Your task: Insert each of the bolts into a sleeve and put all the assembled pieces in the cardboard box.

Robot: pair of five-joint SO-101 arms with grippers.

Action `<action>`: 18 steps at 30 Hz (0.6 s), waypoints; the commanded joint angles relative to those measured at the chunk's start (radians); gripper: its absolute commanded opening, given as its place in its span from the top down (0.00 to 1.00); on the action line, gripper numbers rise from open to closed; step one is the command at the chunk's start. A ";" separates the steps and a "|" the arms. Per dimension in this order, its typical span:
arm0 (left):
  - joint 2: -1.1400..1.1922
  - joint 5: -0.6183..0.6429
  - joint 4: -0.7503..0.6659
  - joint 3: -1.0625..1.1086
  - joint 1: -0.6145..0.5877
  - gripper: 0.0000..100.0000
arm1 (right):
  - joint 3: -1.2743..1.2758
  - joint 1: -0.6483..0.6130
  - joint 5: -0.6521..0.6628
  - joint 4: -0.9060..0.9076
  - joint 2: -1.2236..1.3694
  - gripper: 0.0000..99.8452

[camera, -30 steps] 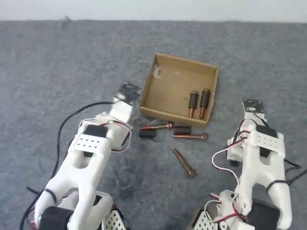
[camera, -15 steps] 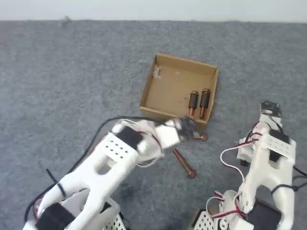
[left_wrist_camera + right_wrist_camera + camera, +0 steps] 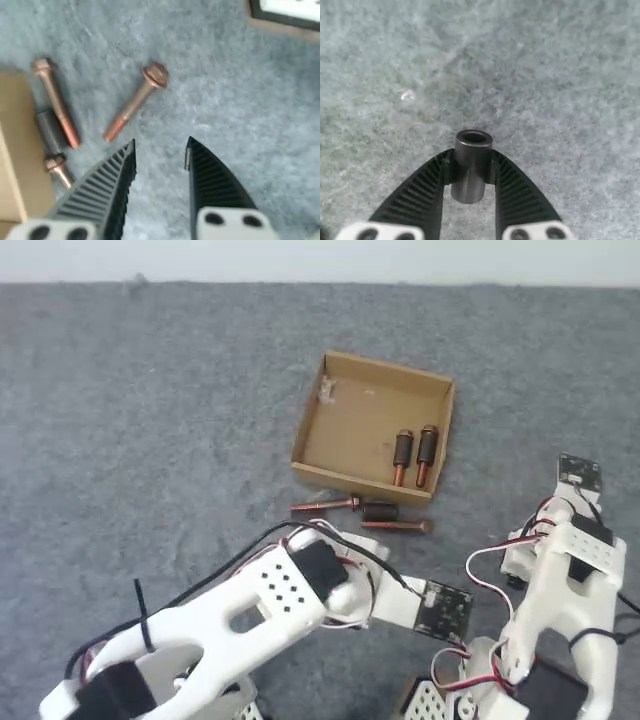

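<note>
My left gripper (image 3: 160,147) hangs open above the grey carpet, just short of a loose copper bolt (image 3: 135,102). Beyond it lie two more bolts (image 3: 55,110) with a black sleeve (image 3: 50,132) between them, next to the cardboard box (image 3: 10,150). In the high view the left arm's wrist (image 3: 440,608) reaches across the front centre. The box (image 3: 318,400) holds two assembled pieces (image 3: 403,455). Outside its front wall lie a bolt (image 3: 325,505), a sleeve (image 3: 380,510) and another bolt (image 3: 398,526). My right gripper (image 3: 471,159) is shut on a black sleeve (image 3: 474,142), held upright over bare carpet.
The right arm (image 3: 570,550) stands at the right edge of the table, apart from the box. A dark-edged pale object (image 3: 285,12) shows at the border of the left wrist view. Open carpet lies left of the box and behind it.
The left arm has swung from the box's left corner across to the front centre and now covers the loose bolt. The right arm has drifted slightly rightward.
</note>
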 commanded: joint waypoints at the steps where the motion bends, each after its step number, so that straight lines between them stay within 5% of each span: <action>1: 0.100 -0.025 -0.048 -0.074 0.008 0.84 | -0.035 0.013 -0.012 -0.012 -0.031 0.99; 9: 0.470 -0.026 -0.040 -0.337 0.002 0.84 | -0.032 -0.012 -0.012 -0.012 -0.031 0.99; 18: 0.611 -0.028 -0.071 -0.437 -0.015 0.84 | -0.031 -0.015 -0.012 -0.022 -0.031 0.99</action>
